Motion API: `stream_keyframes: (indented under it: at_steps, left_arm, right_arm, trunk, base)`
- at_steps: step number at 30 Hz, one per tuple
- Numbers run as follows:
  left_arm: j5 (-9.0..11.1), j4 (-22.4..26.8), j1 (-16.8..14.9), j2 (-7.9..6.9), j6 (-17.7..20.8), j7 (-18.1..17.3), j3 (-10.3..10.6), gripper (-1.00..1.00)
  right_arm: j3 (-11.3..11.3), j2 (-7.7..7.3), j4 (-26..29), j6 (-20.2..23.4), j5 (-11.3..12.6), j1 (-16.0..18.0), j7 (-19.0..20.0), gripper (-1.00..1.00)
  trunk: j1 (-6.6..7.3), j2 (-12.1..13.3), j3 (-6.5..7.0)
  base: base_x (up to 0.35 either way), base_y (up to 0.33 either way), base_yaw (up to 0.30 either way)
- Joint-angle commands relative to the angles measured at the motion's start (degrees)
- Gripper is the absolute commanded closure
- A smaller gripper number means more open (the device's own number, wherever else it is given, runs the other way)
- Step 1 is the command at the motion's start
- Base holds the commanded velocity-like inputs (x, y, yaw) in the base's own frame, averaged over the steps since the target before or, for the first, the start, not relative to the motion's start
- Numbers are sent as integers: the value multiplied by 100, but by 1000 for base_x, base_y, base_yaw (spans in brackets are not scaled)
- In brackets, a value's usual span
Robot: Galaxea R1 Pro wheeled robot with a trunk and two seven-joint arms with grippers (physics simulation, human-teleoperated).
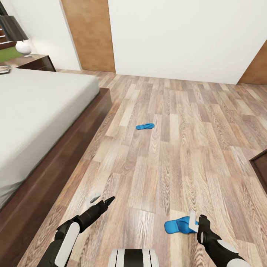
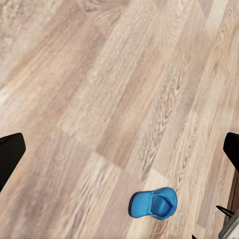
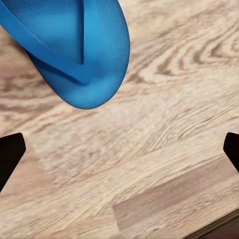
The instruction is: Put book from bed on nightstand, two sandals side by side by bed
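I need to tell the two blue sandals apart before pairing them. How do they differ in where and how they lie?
The far sandal lies alone out on the floor, away from both arms; the near sandal lies right at the right gripper, whose fingers are apart. The far sandal is nearer the bed than the near sandal is. Both are bright blue and lie flat.

Left gripper (image 1: 99,200) open, low; right gripper (image 1: 196,218) open, low
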State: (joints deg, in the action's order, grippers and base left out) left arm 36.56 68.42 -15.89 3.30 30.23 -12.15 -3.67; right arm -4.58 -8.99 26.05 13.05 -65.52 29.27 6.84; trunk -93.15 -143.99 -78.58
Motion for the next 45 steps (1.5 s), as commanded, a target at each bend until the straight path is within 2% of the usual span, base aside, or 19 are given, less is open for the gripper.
stream_keyframes:
  at_steps: [1, 17, 26, 45]
  left_arm:
    - [27, 5, -2, 6, 53, -15, -22, -100]
    - [27, 5, -2, 10, 53, -15, -20, -100]
    - [27, 5, -2, 9, 53, -15, -20, -100]
    - [27, 5, -2, 5, 53, -15, -24, -100]
  right_arm:
    - [-43, -6, 14, 39, -48, 0, 37, -100]
    - [-37, -6, 14, 33, -48, 0, 32, -100]
    - [-43, -8, 14, 39, -48, 0, 30, -100]
    - [-72, 1, 12, 40, -48, 0, 27, -100]
  trunk:
    - [1, -2, -4]
    - [1, -2, -4]
    - [1, -2, -13]
    - [1, -2, -135]
  base:
    - [0, -182, 0]
    - [0, -250, 0]
    - [0, -13, 20]
    - [0, 0, 137]
